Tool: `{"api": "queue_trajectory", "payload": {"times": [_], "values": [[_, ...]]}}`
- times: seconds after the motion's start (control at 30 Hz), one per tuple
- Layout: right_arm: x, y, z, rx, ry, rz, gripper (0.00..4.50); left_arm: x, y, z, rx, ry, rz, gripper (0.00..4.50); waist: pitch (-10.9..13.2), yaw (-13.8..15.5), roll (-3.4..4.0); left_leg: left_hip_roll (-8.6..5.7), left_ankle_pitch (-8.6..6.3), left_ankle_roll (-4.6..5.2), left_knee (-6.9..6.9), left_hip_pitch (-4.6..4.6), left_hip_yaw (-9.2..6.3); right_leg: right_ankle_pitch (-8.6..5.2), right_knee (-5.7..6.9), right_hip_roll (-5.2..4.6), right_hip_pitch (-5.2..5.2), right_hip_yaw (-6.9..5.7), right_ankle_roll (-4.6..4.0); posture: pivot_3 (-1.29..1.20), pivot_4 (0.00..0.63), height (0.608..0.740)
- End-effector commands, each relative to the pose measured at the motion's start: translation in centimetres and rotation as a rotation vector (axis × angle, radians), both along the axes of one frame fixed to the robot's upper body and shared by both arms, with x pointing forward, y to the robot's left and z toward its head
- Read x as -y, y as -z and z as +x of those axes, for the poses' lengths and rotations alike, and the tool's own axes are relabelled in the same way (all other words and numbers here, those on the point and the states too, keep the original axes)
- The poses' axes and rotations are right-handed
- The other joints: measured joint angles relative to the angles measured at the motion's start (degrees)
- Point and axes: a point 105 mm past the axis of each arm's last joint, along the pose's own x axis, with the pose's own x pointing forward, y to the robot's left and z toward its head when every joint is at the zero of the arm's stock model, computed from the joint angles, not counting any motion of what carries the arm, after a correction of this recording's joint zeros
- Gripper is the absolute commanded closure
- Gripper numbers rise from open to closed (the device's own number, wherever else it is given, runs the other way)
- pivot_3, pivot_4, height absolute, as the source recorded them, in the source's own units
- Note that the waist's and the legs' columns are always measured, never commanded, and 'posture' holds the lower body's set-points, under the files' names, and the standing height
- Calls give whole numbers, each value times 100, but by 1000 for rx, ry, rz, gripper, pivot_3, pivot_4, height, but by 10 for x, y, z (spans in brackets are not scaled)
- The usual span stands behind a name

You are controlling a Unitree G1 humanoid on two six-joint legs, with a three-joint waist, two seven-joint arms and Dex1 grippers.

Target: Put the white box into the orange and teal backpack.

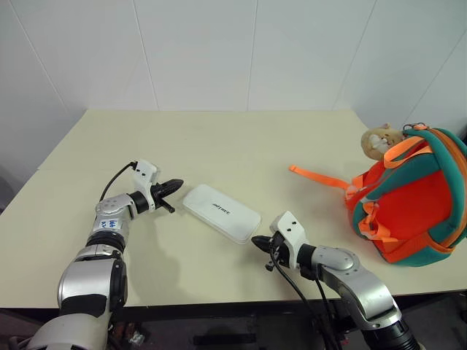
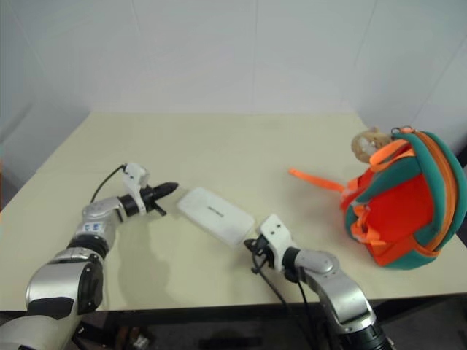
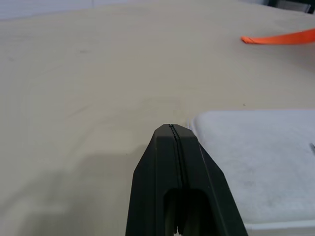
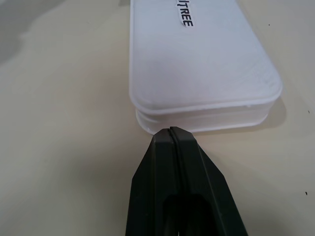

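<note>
At each end of flat white rounded plastic box on cream bench: press clenched left gripper and clenched right gripper inward evenly, squeezing before lifting.

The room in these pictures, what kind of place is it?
Probably a robot test room: a bare cream table against plain white panelled walls, holding just a flat white plastic box and a small orange and teal fabric backpack.

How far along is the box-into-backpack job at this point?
Done: nothing visible yet; the white box lies flat on the table, well apart from the orange and teal backpack. In hand: the left gripper and right gripper, both shut, sit at opposite ends of the box, holding nothing. Left: lifting the box, carrying it over, putting it in.
</note>
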Motion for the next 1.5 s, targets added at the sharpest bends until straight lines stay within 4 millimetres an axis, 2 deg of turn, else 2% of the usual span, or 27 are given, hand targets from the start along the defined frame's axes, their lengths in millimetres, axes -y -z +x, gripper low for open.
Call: {"api": "queue_trajectory", "payload": {"times": [0.03,0.17,0.37,0.77,0.93,1.17,1.5], "values": [[-1,-16,-2,57,-5,22,4476,6,6,3,-30,-9,45,4500,0,2,0,0,0,0,0,0,0,0,0,0,0,0,0,0,150,740],[-1,-17,-4,57,-3,24,4476,17,21,7,-107,-28,24,4500,0,25,-1,0,0,0,4,-1,0,0,0,0,1,0,1,0,150,740],[3,-18,-6,53,8,22,4476,33,27,6,-122,13,-5,4500,0,47,-3,0,-1,-2,2,-4,-1,0,-2,1,-2,-1,1,0,150,740],[10,-16,-2,51,8,8,4476,13,38,-13,-155,103,-3,4500,0,99,-3,0,-2,-4,2,-4,-1,0,-5,1,-2,-1,0,0,150,740],[14,-16,5,60,3,-13,4476,12,44,-24,-162,174,2,4500,-1,103,-3,1,-2,-4,3,-4,0,0,-4,1,-1,-1,0,0,150,740],[27,-18,16,77,3,-52,4476,17,51,-32,-156,216,-13,4500,-2,119,-5,0,-3,-3,9,-3,-1,0,-1,0,1,-1,0,0,150,740],[47,-17,31,91,30,-92,4476,42,61,-49,-158,340,-27,4500,-2,126,-4,0,-5,1,14,-3,-1,0,-2,-1,5,-1,0,0,150,740]]}}
